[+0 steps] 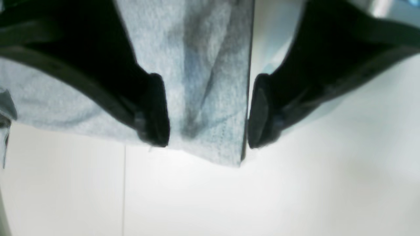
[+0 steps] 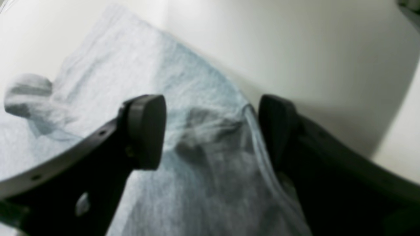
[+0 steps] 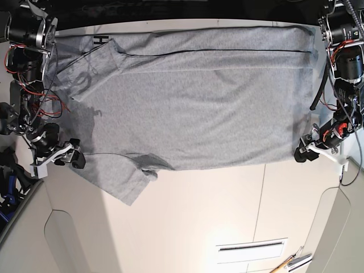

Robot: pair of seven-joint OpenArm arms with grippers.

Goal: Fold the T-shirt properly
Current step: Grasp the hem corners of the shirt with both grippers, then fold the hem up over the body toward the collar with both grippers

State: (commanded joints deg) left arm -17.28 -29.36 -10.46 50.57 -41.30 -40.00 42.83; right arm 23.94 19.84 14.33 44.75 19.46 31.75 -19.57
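The grey T-shirt (image 3: 193,102) lies spread wide across the white table (image 3: 216,216), with its far long edge folded over and a black letter showing at the far left. One sleeve (image 3: 128,182) sticks out toward the front. My left gripper (image 3: 303,152) is at the shirt's front right hem corner. In the left wrist view the left gripper (image 1: 208,113) is open, its fingers either side of that corner of the T-shirt (image 1: 203,65). My right gripper (image 3: 73,157) is at the front left edge by the shoulder. In its wrist view the right gripper (image 2: 210,131) is open over bunched T-shirt fabric (image 2: 203,147).
A pencil and a metal tool (image 3: 290,263) lie at the front right of the table, beside a white slotted plate (image 3: 250,248). Arm bases with loose wiring (image 3: 28,85) stand at both far corners. The table's rounded front edges fall away on both sides.
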